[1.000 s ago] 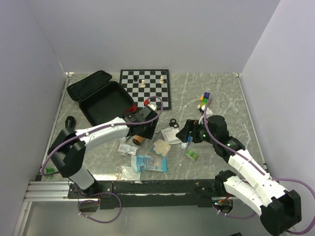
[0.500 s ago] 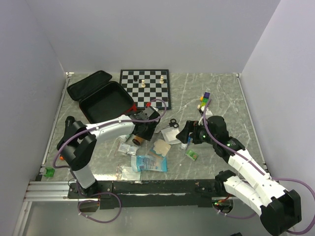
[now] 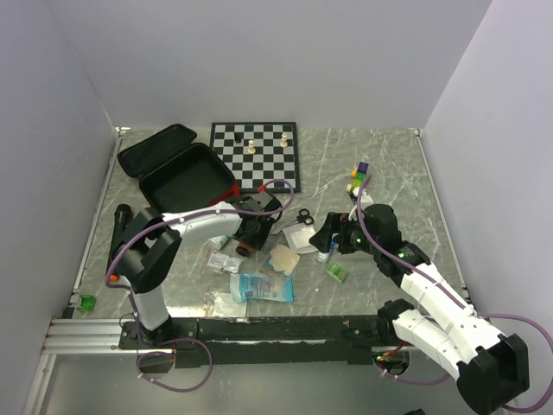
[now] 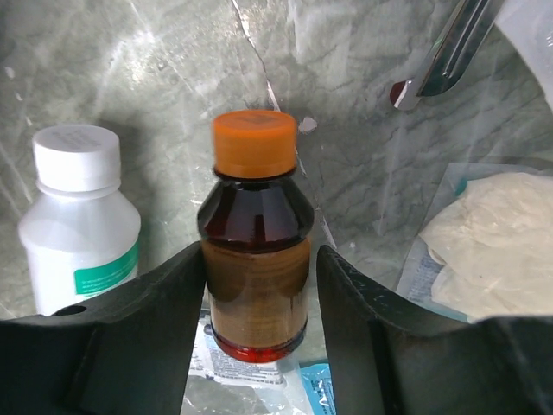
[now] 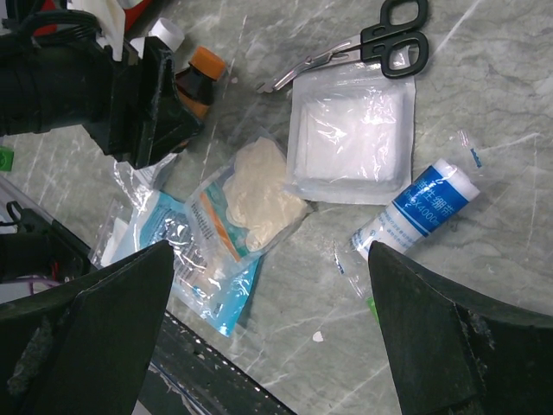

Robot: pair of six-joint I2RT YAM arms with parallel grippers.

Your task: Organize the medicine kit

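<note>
The medicine kit (image 3: pixel 177 173) lies open at the back left, black lining up, with a bit of red at its near corner. My left gripper (image 4: pixel 259 259) is open and straddles a brown bottle with an orange cap (image 4: pixel 257 251) lying on the table. Its left finger is against the bottle and a small gap shows on the right. The top view shows this gripper (image 3: pixel 251 229) and the bottle (image 3: pixel 243 246). My right gripper (image 5: pixel 270 259) is wide open and empty above a cream glove packet (image 5: pixel 259 194) and a blue-labelled bandage roll (image 5: pixel 432 203).
A white bottle (image 4: pixel 79 216) lies just left of the brown one. Scissors (image 5: pixel 363 47), a gauze packet (image 5: pixel 350 138), a blue packet (image 3: pixel 263 287) and a small green box (image 3: pixel 337 271) are scattered mid-table. The chessboard (image 3: pixel 255 156) and coloured blocks (image 3: pixel 359 175) are at the back.
My left gripper has moved down and nearer, coming over the brown bottle, and its arm has swung in. The right arm has not moved.
</note>
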